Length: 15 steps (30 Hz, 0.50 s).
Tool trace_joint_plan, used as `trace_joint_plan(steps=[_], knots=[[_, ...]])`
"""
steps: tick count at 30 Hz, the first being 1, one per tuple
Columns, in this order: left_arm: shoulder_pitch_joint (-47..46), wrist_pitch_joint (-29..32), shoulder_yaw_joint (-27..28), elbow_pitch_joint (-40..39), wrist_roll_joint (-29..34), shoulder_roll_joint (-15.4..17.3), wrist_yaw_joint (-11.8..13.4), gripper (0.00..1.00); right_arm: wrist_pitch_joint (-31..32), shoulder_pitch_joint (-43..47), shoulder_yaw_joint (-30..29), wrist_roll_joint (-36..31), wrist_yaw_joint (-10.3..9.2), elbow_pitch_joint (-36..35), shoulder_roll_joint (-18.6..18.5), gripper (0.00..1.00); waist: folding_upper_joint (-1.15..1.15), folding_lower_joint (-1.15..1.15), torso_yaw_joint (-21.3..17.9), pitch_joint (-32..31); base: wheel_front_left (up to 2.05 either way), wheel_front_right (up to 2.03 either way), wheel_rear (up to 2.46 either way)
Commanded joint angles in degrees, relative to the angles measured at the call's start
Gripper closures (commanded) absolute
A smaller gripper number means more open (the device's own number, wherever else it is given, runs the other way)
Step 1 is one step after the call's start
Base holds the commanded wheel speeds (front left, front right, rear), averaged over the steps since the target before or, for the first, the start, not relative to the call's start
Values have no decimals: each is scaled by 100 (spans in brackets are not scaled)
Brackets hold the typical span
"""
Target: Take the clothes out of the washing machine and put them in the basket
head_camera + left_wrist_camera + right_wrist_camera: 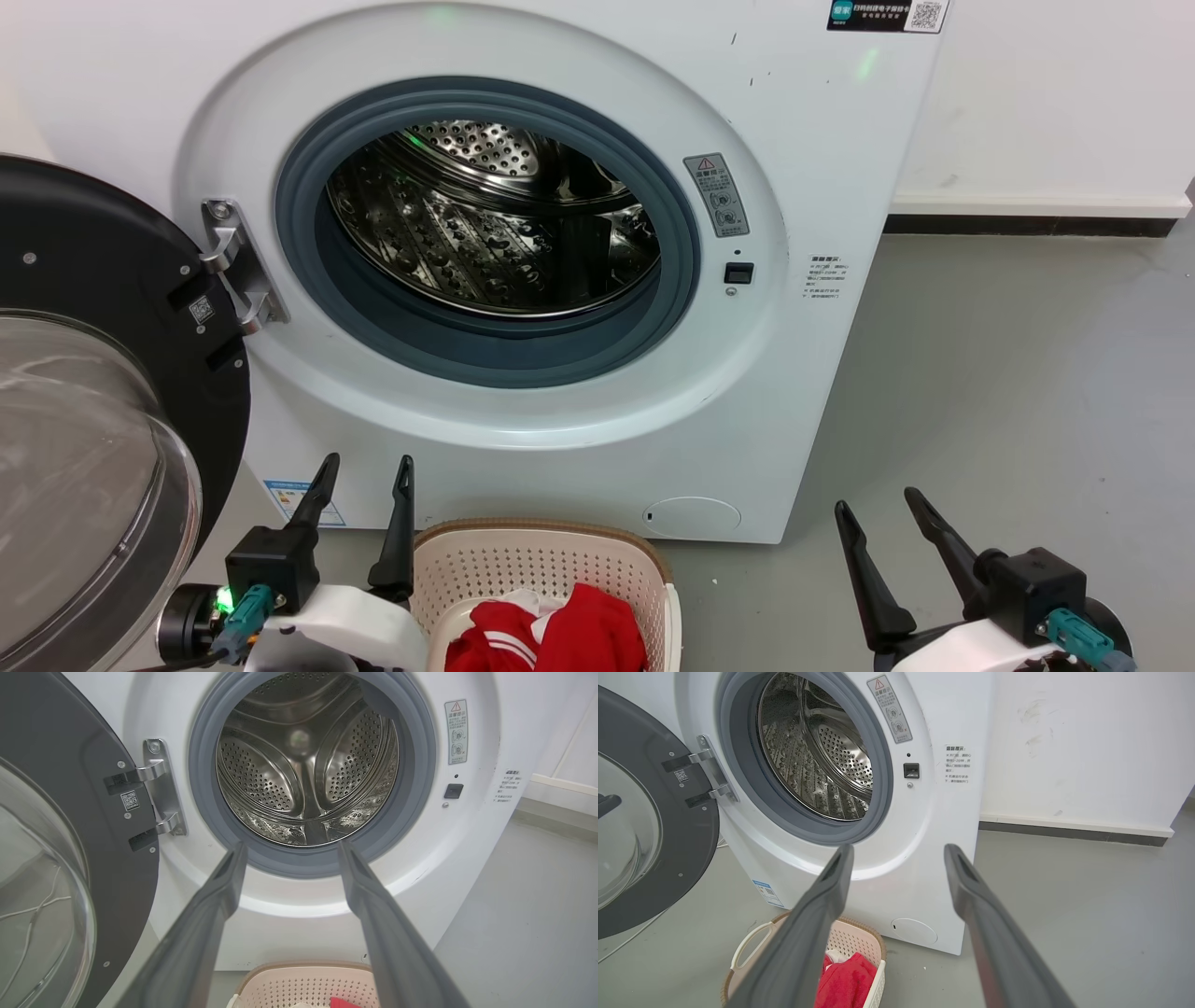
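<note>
Seemingly we are finished: the drum [495,224] looks bare, the clothes [560,639] lie in the basket [523,565]; left tool [366,459] and right tool [876,497] stand wide, holding nothing.

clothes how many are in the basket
2: a red garment with white stripes on the basket's left side, a plain red one on its right. More may be hidden beneath them.
</note>
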Motion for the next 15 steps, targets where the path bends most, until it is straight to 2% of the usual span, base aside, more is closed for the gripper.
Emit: trace_joint_plan(steps=[1,15], knots=[[82,37,-12,-79,-41,-13,20,0,1,68,-23,-28,-4,-28,9,0,0,0,3,-6,0,0,0],[7,127,-65,-18,-225,-24,5,0,49,25,-66,-96,-4,-109,9,0,0,0,-36,37,0,0,0]])
